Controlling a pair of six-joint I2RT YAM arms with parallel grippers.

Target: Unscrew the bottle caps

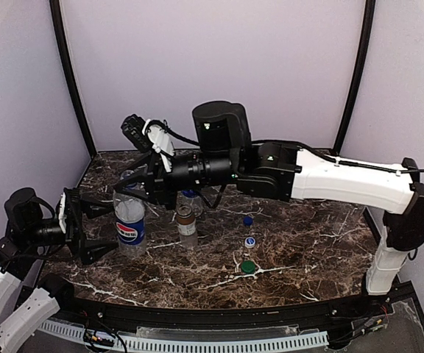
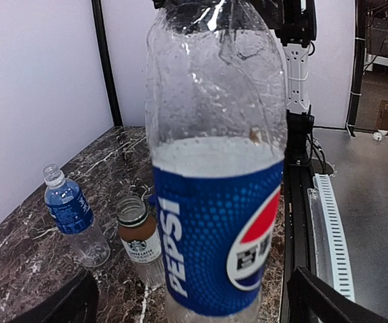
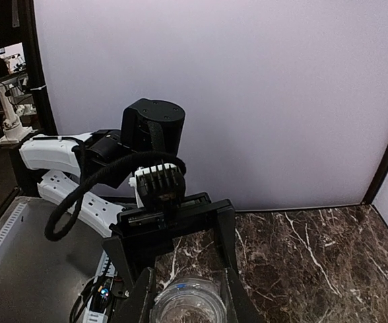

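We see the left gripper [image 1: 107,226] with its jaws wide apart, one black finger [image 2: 66,303] on each side of the clear plastic bottle with the blue Pepsi label [image 1: 129,224]. In the left wrist view there is a gap on both sides, so neither finger touches it. This bottle is held upright in the air above the left of the dark veined marble table [image 1: 308,272], and it looks empty.

The right arm reaches across from the right, and the right gripper [image 1: 140,193] sits at the top end of the same bottle with its jaws together on it. We cannot tell whether they pinch a cap or the bare neck, since the gripper hides that part.

Just to the right of the big bottle stands a short brown bottle with a pale label [image 1: 187,224], whose mouth looks uncovered. Behind it, partly under the right arm, stands a small clear bottle with a blue label [image 2: 69,212], and its neck also looks bare.

Further right, three caps lie loose on the table, well apart from the bottles: a small round blue cap [image 1: 248,219] farthest back, a blue cap with a white top [image 1: 250,241] in the middle, and a wider dark green cap [image 1: 248,267] nearest the front edge
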